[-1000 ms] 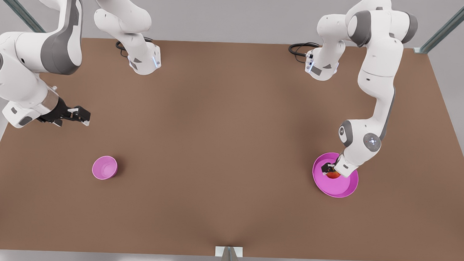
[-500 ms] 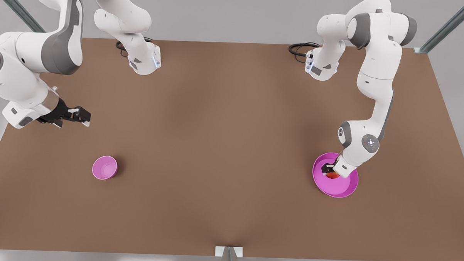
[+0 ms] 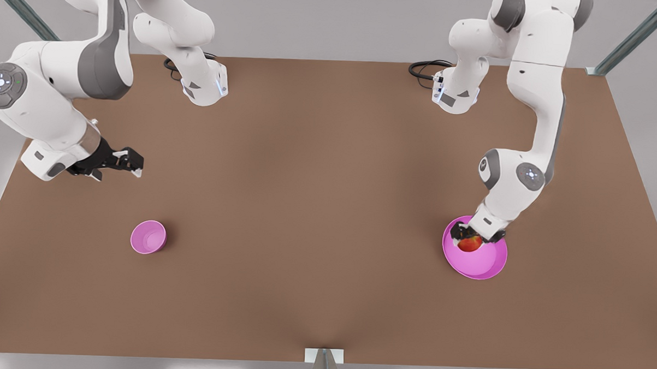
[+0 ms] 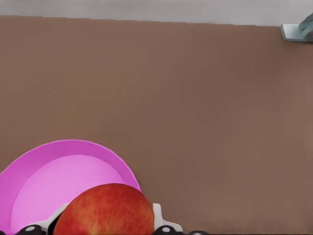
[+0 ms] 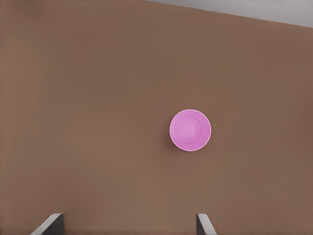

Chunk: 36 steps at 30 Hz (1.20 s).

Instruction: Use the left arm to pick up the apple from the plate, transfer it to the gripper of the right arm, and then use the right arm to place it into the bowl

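I'm looking at a simulated robot test cell, not a lived-in room: a bare brown tabletop [image 3: 316,217] against plain grey walls, metal frame struts [image 3: 634,37] at its 11 and 1 o'clock corners, and two arm bases [image 3: 203,87] bolted along its 12 o'clock edge with black cables [image 3: 425,68] coiled beside them.

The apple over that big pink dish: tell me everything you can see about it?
The apple is small, round and red, shading to a yellow-orange patch, with a smooth, faintly streaked skin. It sits between the fingers of the left gripper, which is shut on it, over the plate at the front view's right. In the left wrist view it looms close, with pale finger pads against its sides. Whether it touches the plate cannot be told.
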Each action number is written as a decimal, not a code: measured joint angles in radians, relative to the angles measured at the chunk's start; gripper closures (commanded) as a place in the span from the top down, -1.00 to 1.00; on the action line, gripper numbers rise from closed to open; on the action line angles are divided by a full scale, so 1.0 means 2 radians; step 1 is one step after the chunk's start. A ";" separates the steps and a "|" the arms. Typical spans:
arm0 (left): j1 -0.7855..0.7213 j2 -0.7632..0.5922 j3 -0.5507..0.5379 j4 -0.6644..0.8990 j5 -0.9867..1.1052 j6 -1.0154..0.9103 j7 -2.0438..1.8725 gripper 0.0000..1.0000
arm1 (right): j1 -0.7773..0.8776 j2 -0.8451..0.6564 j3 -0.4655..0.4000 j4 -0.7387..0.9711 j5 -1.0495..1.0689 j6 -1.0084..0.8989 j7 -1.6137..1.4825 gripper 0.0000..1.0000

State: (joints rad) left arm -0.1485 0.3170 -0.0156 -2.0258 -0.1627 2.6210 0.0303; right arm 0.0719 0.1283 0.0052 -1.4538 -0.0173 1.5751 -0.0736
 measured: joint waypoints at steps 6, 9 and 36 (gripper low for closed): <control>-0.011 -0.007 -0.078 0.018 -0.131 -0.034 0.038 0.51 | -0.003 0.012 0.006 0.000 0.067 0.002 0.001 1.00; -0.008 0.017 -0.083 0.061 -0.282 -0.075 0.109 0.51 | 0.000 0.041 0.007 0.000 0.154 0.004 0.002 1.00; -0.084 0.329 -0.221 0.425 -0.729 -0.161 0.867 0.53 | 0.029 0.245 0.078 -0.032 0.680 0.159 -0.162 1.00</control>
State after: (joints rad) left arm -0.3168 0.9749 -0.4580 -1.1749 -1.6203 2.2997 1.7638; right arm 0.1291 0.6191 0.1605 -1.5173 1.3429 1.8923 -0.3975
